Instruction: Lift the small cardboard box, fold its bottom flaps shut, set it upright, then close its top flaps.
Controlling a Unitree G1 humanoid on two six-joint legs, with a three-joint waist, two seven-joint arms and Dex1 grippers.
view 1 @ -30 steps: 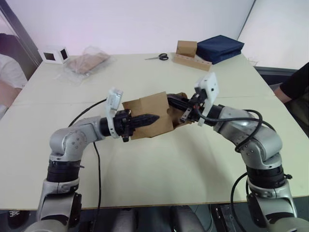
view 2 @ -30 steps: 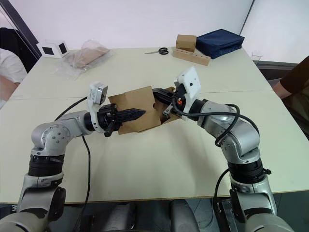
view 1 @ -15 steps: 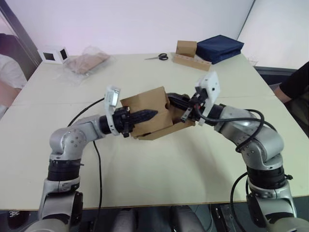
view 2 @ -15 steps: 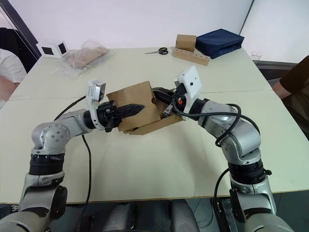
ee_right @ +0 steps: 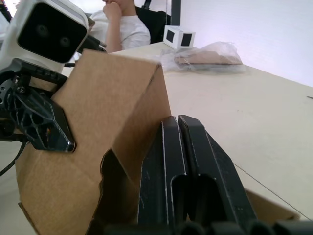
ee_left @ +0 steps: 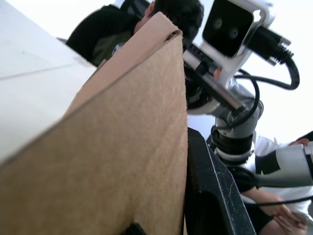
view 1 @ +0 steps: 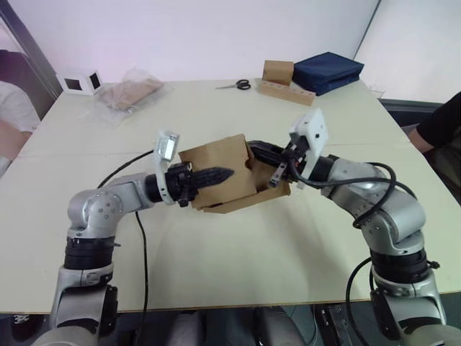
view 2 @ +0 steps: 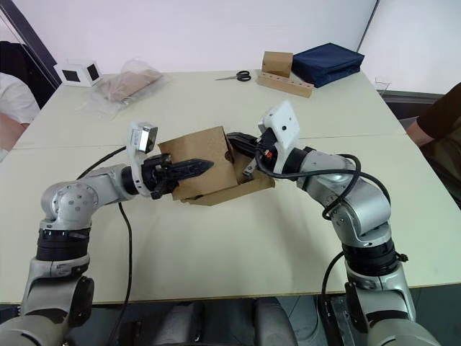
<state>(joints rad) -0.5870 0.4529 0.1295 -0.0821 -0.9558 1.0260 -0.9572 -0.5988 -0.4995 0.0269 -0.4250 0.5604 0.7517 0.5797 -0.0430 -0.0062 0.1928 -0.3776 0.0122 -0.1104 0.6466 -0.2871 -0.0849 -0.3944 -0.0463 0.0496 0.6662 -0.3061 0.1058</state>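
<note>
The small cardboard box (view 1: 216, 153) is held in the air over the middle of the table (view 1: 238, 252), tilted, between my two grippers. My left gripper (view 1: 220, 174) comes in from the left and is shut on the box's near wall, with one finger (ee_left: 210, 196) lying along the brown panel (ee_left: 112, 161). From the right, my right gripper (ee_right: 178, 120) reaches into the box's open end, its fingers shut together with nothing between them. One long flap (view 1: 248, 198) sticks out under the box toward the right arm.
Along the table's far edge are a white cube box (view 1: 81, 81), a plastic bag (view 1: 130, 92), scissors (view 1: 236, 85), a brown box on a cardboard strip (view 1: 283, 79) and a navy bag (view 1: 328, 71). People sit at the left (view 1: 11, 115) and right (view 1: 443, 122) sides.
The box has turned in my grippers, and a long flap now juts out beneath it toward the right. My left arm has shifted slightly left.
</note>
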